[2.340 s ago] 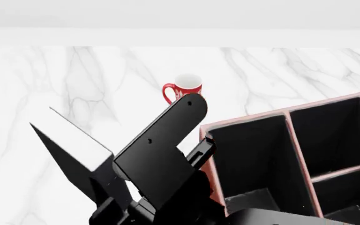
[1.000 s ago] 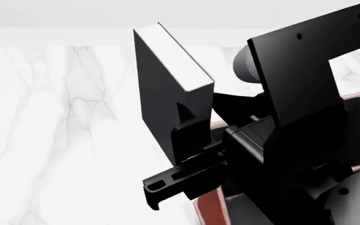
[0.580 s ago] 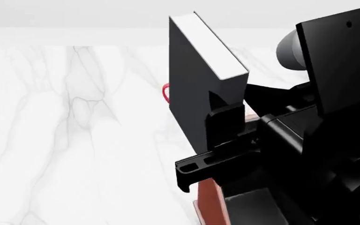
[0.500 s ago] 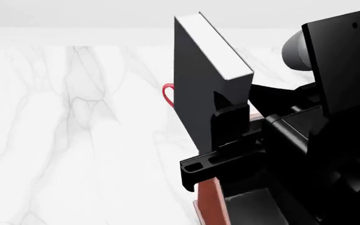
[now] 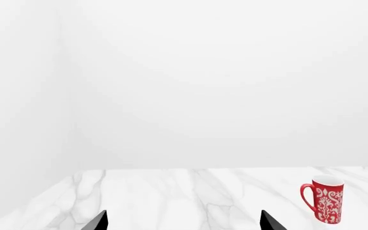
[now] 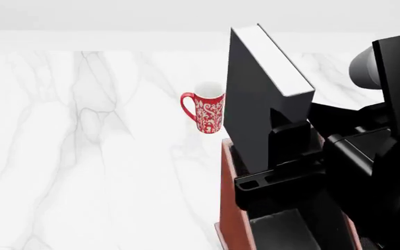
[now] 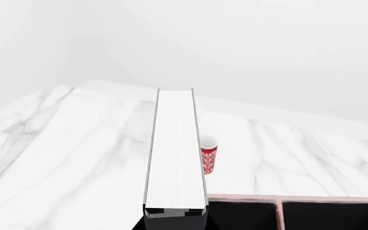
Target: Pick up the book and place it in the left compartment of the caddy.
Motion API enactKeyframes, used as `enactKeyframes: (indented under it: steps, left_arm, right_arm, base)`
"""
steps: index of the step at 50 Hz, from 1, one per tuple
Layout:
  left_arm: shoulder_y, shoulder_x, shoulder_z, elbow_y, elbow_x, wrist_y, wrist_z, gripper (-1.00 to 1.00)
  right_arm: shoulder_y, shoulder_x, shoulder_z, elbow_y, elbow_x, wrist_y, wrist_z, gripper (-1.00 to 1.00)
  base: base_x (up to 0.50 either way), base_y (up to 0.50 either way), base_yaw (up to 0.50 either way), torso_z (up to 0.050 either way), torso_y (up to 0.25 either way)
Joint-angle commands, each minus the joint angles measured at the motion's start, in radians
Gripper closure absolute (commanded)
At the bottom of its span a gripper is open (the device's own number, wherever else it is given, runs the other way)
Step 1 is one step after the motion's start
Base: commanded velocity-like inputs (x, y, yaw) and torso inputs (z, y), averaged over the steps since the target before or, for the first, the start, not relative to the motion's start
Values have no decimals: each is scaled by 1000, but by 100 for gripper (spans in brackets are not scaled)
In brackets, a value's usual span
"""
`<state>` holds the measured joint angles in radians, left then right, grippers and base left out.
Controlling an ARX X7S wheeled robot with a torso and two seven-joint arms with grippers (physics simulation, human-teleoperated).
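Right end effector [image 6: 283, 136] is clamped on the lower end of the book [image 6: 255, 104], with one black finger [image 6: 288, 136] lying flat against the near cover. In the right wrist view the same end effector [image 7: 174, 215] grips the book [image 7: 176, 153] at its near end. The left end effector [image 5: 182, 223] shows only as two dark fingertips [image 5: 99, 222] set wide apart with nothing between them.

The white marble desk [image 6: 82, 156] fills the head view up to a plain pale wall at its far edge. The caddy [image 6: 229, 208] stands at the desk's near right. Its reddish-brown outer side faces left, and much of its top is covered by the black arm. The left compartment [image 6: 283, 234] shows as a dark, black-lined well just inside that side wall. In the right wrist view its pinkish rim [image 7: 241, 197] runs along the top of the black interior.

The book is lifted clear of the desk and stands nearly upright, leaning a little. Its white page edge [image 6: 283, 62] faces up and to the right. It hangs over the caddy's left wall, at the edge of the left compartment. Its bottom end is hidden behind the end effector, so I cannot tell whether it touches the rim.

A red patterned mug [image 6: 207, 110] stands upright on the desk beyond the caddy's left corner, apart from it, handle to the left.
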<state>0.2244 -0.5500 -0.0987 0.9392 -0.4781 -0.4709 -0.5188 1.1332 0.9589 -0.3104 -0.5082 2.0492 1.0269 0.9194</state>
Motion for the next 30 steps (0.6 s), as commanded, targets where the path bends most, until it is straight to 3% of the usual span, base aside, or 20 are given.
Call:
enactKeyframes:
  steps: [1, 30]
  left_arm:
    - [-1, -2, 11, -4, 7, 4, -3, -100]
    - [1, -11, 17, -3, 4, 10, -13, -100]
  right_arm:
    - [-34, 36, 50, 5, -73, 5, -46, 100]
    - [-135, 94, 95, -29, -101, -25, -74, 100]
  base:
    - [0, 0, 0, 0, 10]
    - [0, 0, 0, 0, 1]
